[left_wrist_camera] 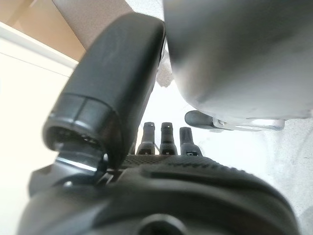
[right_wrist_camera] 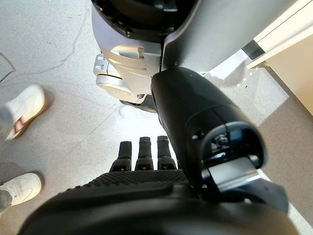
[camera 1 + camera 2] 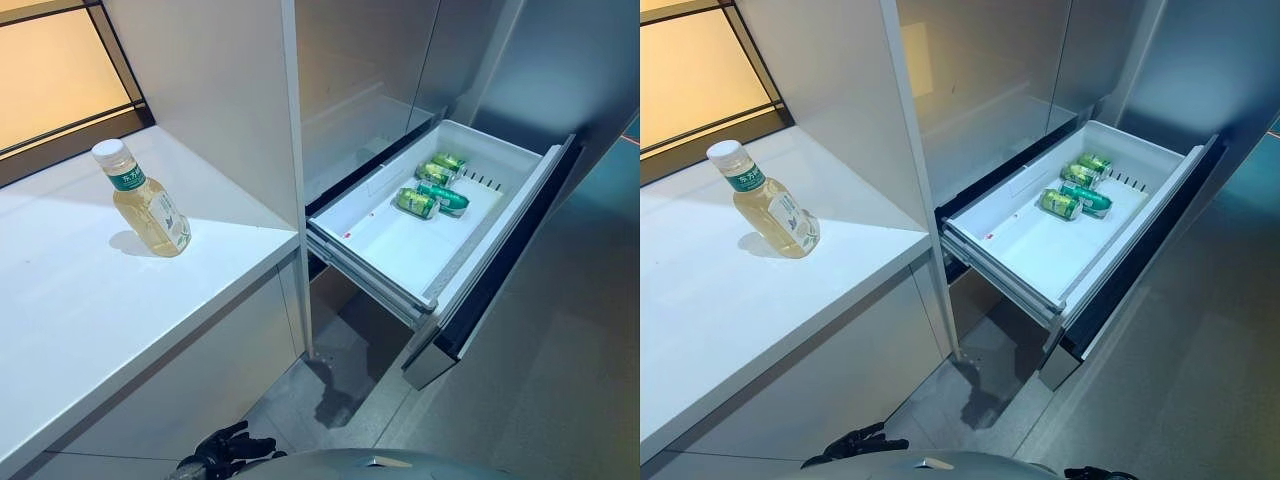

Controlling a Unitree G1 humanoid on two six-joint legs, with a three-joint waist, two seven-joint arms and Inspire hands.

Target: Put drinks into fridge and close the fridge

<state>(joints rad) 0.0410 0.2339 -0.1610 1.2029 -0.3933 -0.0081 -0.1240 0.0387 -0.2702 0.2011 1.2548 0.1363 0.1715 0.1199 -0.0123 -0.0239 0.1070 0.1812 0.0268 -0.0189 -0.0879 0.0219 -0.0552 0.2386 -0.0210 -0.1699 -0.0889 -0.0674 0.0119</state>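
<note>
On smooth white counter (image 3: 90,300): rounded clear bottle (image 3: 147,203), upright.

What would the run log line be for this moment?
bottle: upright on counter | drawer: open, green cans inside | left hand: open, empty | right hand: open, empty

One bottle (image 3: 147,203) stood on one white counter (image 3: 90,300), four green cans (image 3: 432,186) lay in one open fridge drawer (image 3: 400,250), two white shoes (image 2: 22,110) showed on the floor.
</note>
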